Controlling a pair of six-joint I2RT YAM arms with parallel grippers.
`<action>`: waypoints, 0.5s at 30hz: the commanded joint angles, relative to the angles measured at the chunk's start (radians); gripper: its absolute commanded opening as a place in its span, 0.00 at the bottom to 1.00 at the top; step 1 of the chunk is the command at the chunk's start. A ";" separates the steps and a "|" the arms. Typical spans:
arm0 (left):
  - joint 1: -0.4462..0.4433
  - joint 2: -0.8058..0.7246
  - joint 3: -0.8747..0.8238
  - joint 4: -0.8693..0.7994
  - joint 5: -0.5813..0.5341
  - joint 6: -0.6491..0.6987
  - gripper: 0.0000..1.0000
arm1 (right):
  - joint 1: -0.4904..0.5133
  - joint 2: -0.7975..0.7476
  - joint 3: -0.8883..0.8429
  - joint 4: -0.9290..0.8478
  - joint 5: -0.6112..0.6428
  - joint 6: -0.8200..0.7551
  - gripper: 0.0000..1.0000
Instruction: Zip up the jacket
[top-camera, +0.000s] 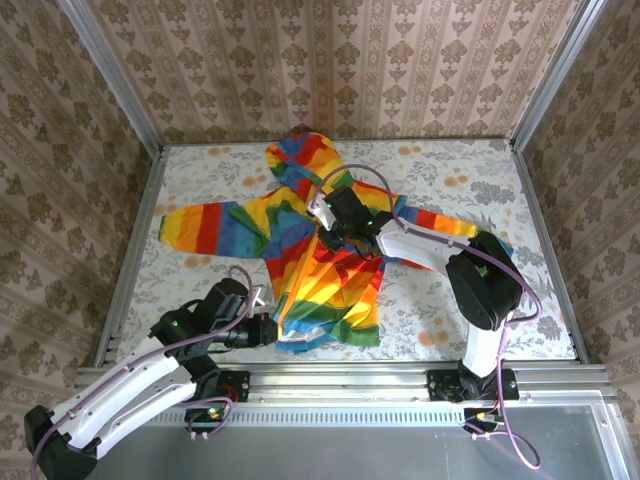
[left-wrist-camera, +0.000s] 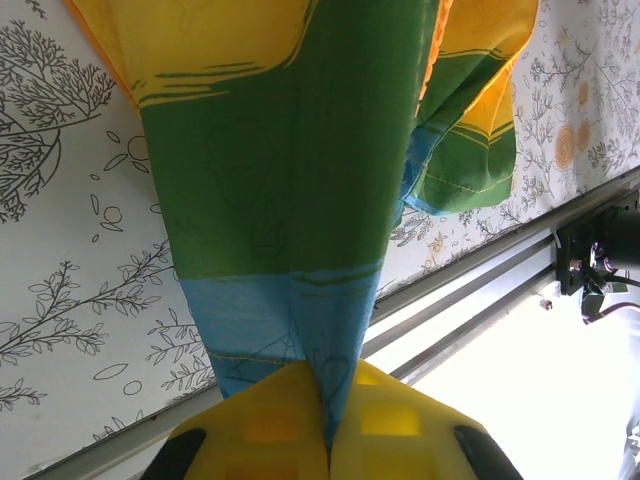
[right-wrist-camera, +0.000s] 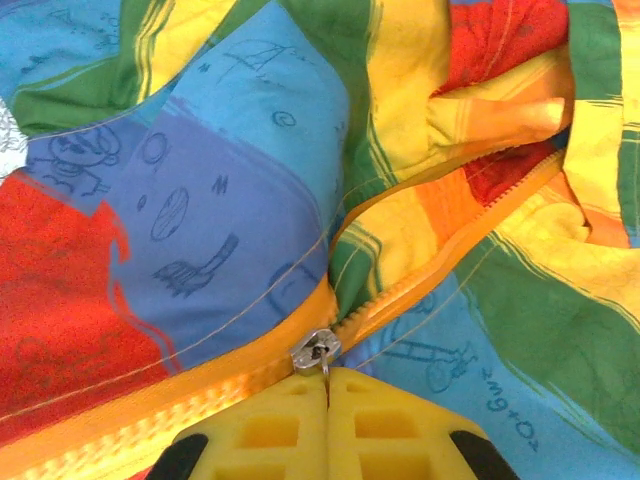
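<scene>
right hand (right-wrist-camera: 327, 378) pinches zipper pull (right-wrist-camera: 316, 351)

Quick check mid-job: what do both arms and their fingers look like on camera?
The left arm and right arm have white shells, black joints, and a looping purple cable each. The left fingers and right fingers are yellow blocks with square recesses and black backing.

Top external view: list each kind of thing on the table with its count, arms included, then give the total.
Jacket: 1
Robot arms: 2 (left arm, right arm)
Total: 3
</scene>
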 joint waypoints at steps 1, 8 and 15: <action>-0.010 -0.011 0.026 -0.078 0.018 -0.005 0.00 | -0.037 0.016 0.047 0.005 0.042 -0.016 0.00; -0.010 -0.017 0.034 -0.093 0.015 -0.003 0.00 | -0.093 0.028 0.087 -0.011 0.042 -0.003 0.00; -0.010 -0.026 0.031 -0.098 0.015 -0.012 0.00 | -0.132 0.056 0.131 -0.035 0.043 -0.016 0.00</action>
